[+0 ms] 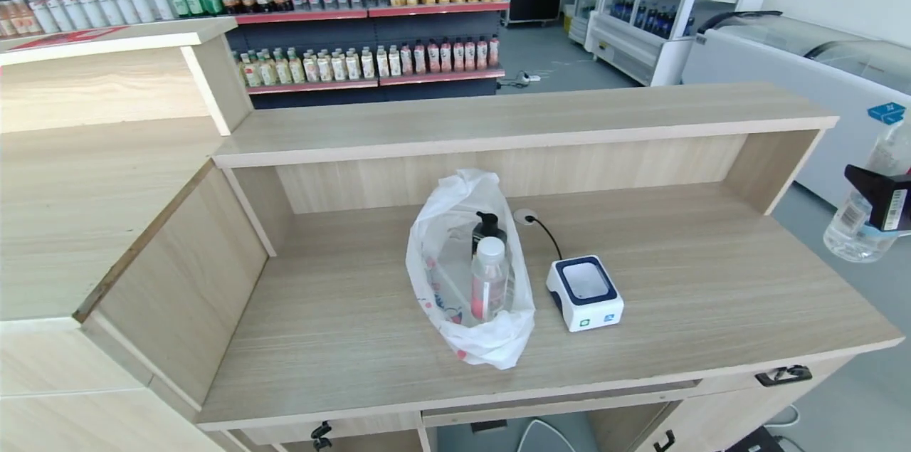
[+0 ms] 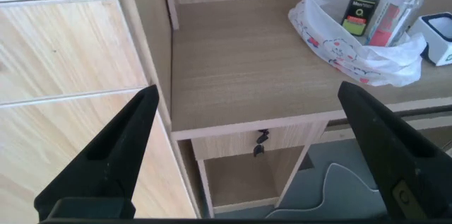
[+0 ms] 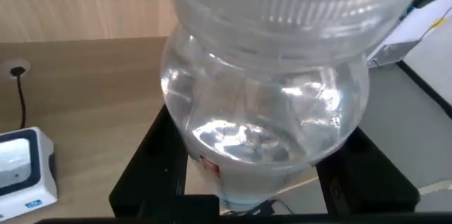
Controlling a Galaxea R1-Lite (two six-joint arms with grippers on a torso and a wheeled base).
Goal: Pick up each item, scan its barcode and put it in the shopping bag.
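Gripping a clear plastic bottle at the far right edge of the head frame, with the black right pincer (image 1: 879, 204) closed against its sides about midway along the body. Holding it slightly tilted, cap toward the upper right, base toward the lower left, out beyond the right end of the light wooden table (image 1: 712, 281) and well apart from everything on it. Pressing dark fingers (image 3: 152, 178) in on either side of the bottle's body in the right wrist view.

Showing, in the left wrist view, the left pincer (image 2: 247, 160) with its two black fingers spread wide and nothing between them, facing the table's front edge near its left end.

Standing on the table at the centre of the head frame: a crumpled white plastic shopping bag (image 1: 462, 338), mouth open upward. Inside it, upright and close together: a black pump-top bottle (image 1: 488, 228) toward the back, and a clear bottle with a white cap and a pink-red label (image 1: 490, 281) in front. Just beside the bag on its right: a white box-shaped barcode scanner with a dark blue rim around its window (image 1: 583, 292). Running from the scanner's back to a round port (image 1: 525, 216) in the tabletop: a thin black cable (image 1: 544, 231).
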